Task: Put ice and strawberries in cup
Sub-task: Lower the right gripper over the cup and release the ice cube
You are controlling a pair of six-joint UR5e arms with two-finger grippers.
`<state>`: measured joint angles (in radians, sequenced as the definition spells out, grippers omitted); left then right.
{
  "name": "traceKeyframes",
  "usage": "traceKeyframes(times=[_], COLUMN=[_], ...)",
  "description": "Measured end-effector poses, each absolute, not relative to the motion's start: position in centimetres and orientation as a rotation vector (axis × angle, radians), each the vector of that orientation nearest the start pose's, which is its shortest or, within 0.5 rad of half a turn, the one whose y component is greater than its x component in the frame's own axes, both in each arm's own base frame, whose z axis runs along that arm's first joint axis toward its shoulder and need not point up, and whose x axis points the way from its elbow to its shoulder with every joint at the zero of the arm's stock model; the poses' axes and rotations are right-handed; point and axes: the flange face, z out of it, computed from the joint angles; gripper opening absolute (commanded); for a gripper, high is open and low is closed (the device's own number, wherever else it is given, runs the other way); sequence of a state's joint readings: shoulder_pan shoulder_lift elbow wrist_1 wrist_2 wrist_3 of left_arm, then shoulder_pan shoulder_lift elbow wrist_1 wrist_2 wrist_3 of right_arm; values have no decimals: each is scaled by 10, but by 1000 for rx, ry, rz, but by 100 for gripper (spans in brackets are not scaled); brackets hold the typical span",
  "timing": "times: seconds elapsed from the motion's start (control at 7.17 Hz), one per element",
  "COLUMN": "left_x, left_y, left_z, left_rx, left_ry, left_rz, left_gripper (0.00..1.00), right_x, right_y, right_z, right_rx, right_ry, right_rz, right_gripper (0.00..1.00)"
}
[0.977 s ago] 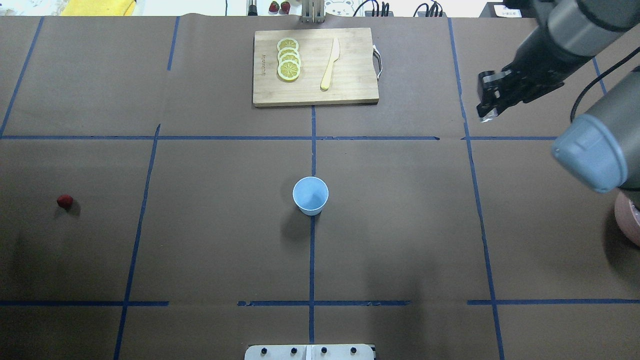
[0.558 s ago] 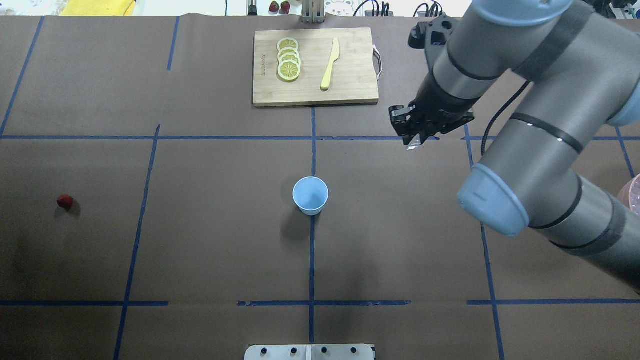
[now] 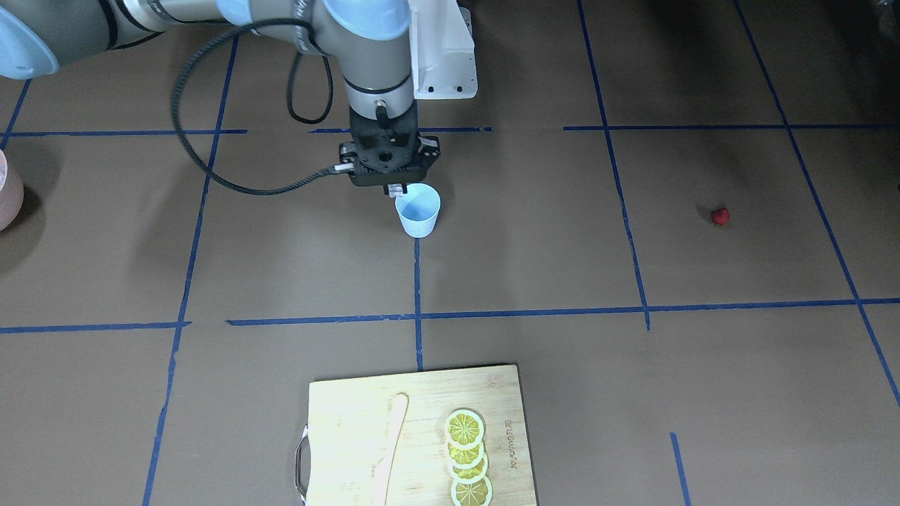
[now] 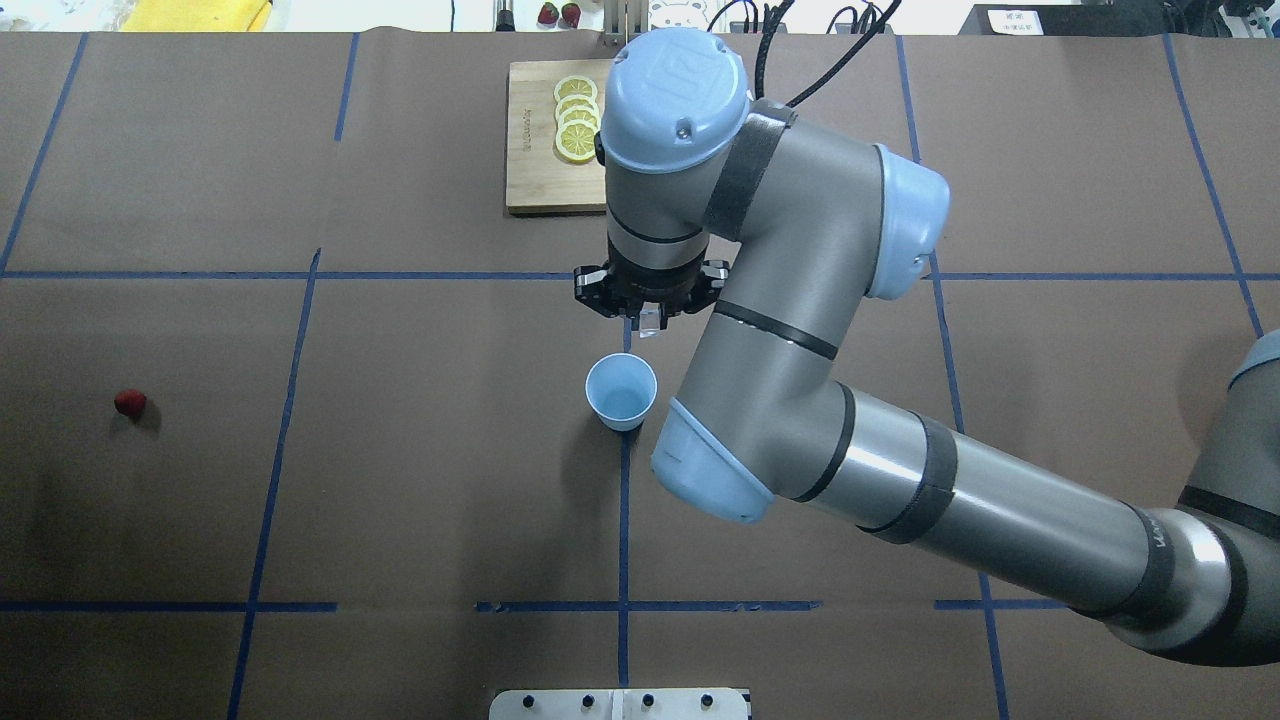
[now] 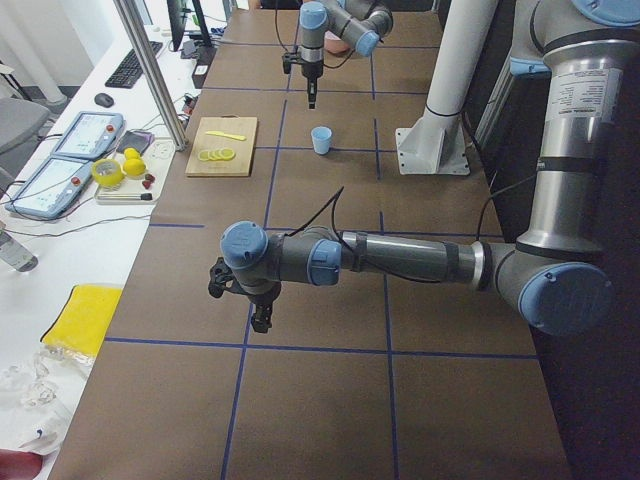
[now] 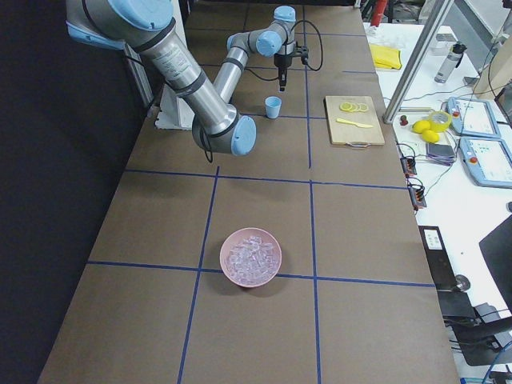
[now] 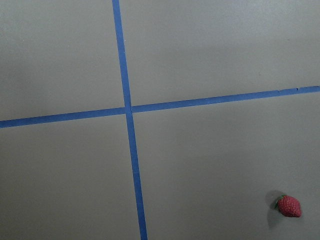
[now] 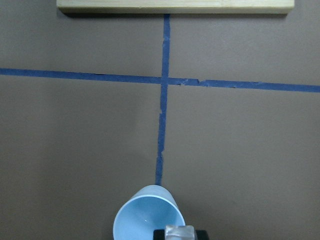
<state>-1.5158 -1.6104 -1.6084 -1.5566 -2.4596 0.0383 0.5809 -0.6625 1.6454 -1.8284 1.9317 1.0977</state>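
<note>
Only illegible board lettering [image 3: 511,443], beyond cup [image 3: 419,211]

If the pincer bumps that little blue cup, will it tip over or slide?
Probably light: the cup looks thin-walled and empty, so a nudge would likely slide it. It tapers to a narrower base, so a knock at the rim may well tip it. The right pincer, holding an ice cube, hangs near that rim.
</note>
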Motion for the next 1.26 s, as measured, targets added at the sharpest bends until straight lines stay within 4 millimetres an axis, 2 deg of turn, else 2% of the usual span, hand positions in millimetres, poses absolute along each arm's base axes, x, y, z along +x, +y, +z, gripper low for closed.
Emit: traceKeyframes(times=[0.28,0.7,1.26], left_x=[-28,-28,-28], left_y=[-513,-513,-514], left_z=[614,614,611], left_rx=[50,51,56], left_ry=[889,889,889], left_rz=[113,114,117], left_gripper=[100,100,100], right_x=[-555,-569,-575], right_y=[-452,-441,-434], right_z=[103,116,125], right_rx=[53,34,23], right_ry=[-783,-765,-753], right_rz=[-37,-52,-60], right_gripper=[0,4,35])
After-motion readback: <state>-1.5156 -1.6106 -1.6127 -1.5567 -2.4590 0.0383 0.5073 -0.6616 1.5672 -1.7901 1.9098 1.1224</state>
